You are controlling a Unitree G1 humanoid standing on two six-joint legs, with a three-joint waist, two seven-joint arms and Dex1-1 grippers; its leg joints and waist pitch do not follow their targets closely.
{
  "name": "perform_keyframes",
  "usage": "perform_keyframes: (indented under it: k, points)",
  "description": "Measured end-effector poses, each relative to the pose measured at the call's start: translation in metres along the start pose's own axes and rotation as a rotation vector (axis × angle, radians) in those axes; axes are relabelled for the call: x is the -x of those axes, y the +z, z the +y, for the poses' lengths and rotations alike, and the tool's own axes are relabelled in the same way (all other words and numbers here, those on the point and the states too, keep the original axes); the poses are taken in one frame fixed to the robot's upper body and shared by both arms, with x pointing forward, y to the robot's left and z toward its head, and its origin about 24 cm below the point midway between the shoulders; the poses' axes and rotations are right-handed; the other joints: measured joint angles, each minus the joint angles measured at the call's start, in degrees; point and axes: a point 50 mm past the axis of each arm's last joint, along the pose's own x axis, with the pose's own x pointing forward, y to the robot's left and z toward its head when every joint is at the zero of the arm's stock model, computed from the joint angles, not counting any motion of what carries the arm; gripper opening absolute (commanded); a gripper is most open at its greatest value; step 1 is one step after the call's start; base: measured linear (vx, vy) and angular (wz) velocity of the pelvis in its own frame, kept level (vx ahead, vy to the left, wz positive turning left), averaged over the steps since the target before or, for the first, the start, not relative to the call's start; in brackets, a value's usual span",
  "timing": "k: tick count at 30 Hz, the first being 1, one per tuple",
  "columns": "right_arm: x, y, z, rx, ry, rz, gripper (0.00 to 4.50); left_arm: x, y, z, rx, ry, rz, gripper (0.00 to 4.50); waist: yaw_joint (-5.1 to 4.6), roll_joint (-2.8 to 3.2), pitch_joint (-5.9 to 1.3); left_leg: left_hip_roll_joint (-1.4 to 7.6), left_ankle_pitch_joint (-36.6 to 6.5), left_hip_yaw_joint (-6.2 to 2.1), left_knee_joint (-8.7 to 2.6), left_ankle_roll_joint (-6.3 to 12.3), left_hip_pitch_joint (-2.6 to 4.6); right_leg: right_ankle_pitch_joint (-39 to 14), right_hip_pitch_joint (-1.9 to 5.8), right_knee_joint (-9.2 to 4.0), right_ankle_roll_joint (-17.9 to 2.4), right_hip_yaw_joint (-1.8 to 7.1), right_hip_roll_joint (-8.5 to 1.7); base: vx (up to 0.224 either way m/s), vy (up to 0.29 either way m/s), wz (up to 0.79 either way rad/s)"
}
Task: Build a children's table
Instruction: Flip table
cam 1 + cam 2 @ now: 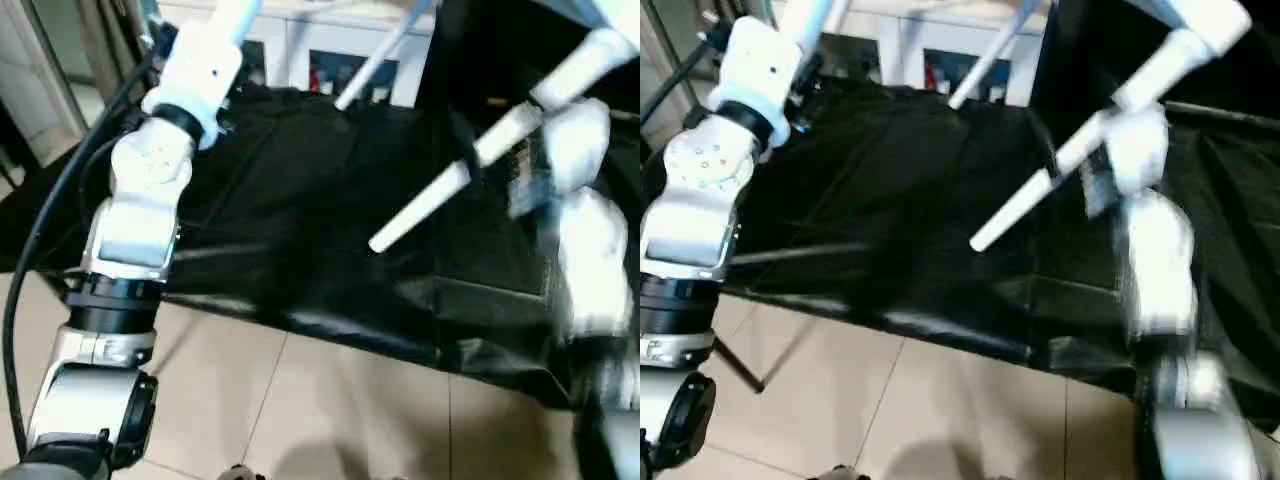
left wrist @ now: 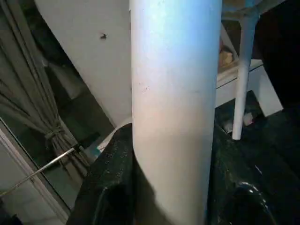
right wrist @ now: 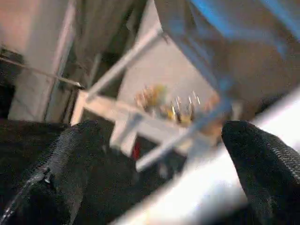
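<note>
A robot looks down over its two silver forearms at a work table draped in black cloth [image 1: 300, 200], with beige floor tiles [image 1: 330, 400] nearest the viewer, below the table's near edge.

On the robot's right, its arm rises from the near right corner of the table. The right gripper [image 1: 1095, 160] sits against a long white tapered leg [image 1: 440, 195]. That leg slopes down from the upper right, where it appears joined to the white table assembly [image 1: 1200, 25], toward a free tip hanging in the air above the middle of the black cloth. In the right wrist view, black fingers [image 3: 262, 159] flank the pale leg, but they are open and do not pinch it yet.

On the robot's left, the arm reaches up and away over the table's far left corner. The left gripper [image 2: 164, 187] is pinching a second leg [image 2: 176, 93], its dark pads pressed to either side of the thick white shaft, which runs straight up along the fingers. Each arm is therefore at its own leg, and the two legs point in different directions.

Farther off, a third leg [image 1: 385, 50] slants over the table's far edge. Behind it stand a white cabinet [image 1: 330, 50] with shelves and a grey curtain [image 2: 33, 108].
</note>
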Motion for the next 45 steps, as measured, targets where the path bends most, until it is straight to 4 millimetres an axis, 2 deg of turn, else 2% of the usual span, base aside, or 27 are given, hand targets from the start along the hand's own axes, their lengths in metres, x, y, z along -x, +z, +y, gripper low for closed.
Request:
perform_keyframes:
  k: [3,8,11,18,21,23,25,29,30,45]
  points:
    - [0.013,-0.008,-0.004,-0.057,-0.136,0.023,4.50,0.000,0.001,-0.001,-0.004,-0.003,-0.009,1.59,-0.21,0.09,-0.05,-0.02,0.1,0.04,-0.34,-0.19,0.31,0.0,0.03,0.00,0.0,0.01,0.00,0.000,0.000,0.00]
    - [0.011,-0.014,-0.012,-0.142,-0.234,0.102,4.50,0.000,0.000,0.000,-0.007,-0.004,-0.007,1.59,-1.11,0.14,-0.10,-0.02,0.2,0.01,-0.85,-0.34,0.68,-0.1,0.08,-0.01,0.3,-0.08,0.08,0.000,0.000,0.00]
    - [-0.003,-0.021,-0.013,-0.240,-0.232,0.176,4.50,0.000,0.000,0.003,-0.015,0.003,-0.007,1.59,-1.73,0.27,-0.17,-0.02,0.3,-0.03,-1.06,-0.58,0.74,-0.1,0.07,-0.01,0.2,-0.15,0.10,0.000,0.000,0.00]
    - [-0.032,-0.026,-0.008,-0.356,-0.163,0.232,4.50,0.000,0.001,0.003,-0.022,0.001,-0.020,1.59,-1.66,0.36,-0.23,-0.02,0.4,-0.03,-1.12,-0.60,0.70,0.0,0.04,-0.11,0.0,-0.17,0.09,0.000,0.000,0.00]
    - [-0.047,-0.025,-0.004,-0.383,-0.138,0.249,4.14,0.000,0.002,0.002,-0.022,0.000,-0.023,1.59,-1.47,0.34,-0.23,-0.02,0.4,0.01,-1.12,-0.59,0.66,0.0,0.05,-0.23,0.0,-0.17,0.07,0.000,0.000,0.00]
    - [-0.048,-0.027,-0.004,-0.392,-0.133,0.259,4.11,0.000,0.001,0.004,-0.022,0.002,-0.020,1.59,-1.38,0.32,-0.23,-0.01,0.4,0.02,-1.11,-0.58,0.65,0.0,0.06,-0.29,0.0,-0.16,0.08,0.000,0.000,0.00]
    - [-0.050,-0.028,-0.002,-0.405,-0.125,0.261,3.89,0.001,0.001,0.004,-0.018,0.004,-0.020,1.59,-1.37,0.31,-0.22,-0.01,0.4,0.05,-1.11,-0.58,0.65,0.0,0.06,-0.31,0.0,-0.14,0.07,0.000,0.000,0.00]
    - [-0.050,-0.030,0.000,-0.432,-0.104,0.263,3.59,0.004,-0.001,0.004,-0.016,0.007,-0.016,1.59,-1.40,0.29,-0.21,0.00,0.4,0.07,-1.12,-0.58,0.67,0.0,0.06,-0.31,0.0,-0.13,0.08,0.000,0.000,0.00]
    - [-0.050,-0.031,0.001,-0.436,-0.100,0.262,3.36,0.004,-0.002,0.004,-0.015,0.007,-0.015,1.59,-1.41,0.29,-0.21,0.00,0.4,0.07,-1.12,-0.58,0.68,0.0,0.05,-0.31,0.0,-0.14,0.08,0.000,0.000,0.00]
    - [-0.053,-0.033,-0.001,-0.507,-0.111,0.245,2.32,0.007,-0.006,0.005,-0.008,0.017,-0.001,1.59,-1.48,0.29,-0.20,0.01,0.4,0.08,-1.12,-0.58,0.68,0.0,0.04,-0.31,-0.1,-0.14,0.07,0.000,0.000,0.00]
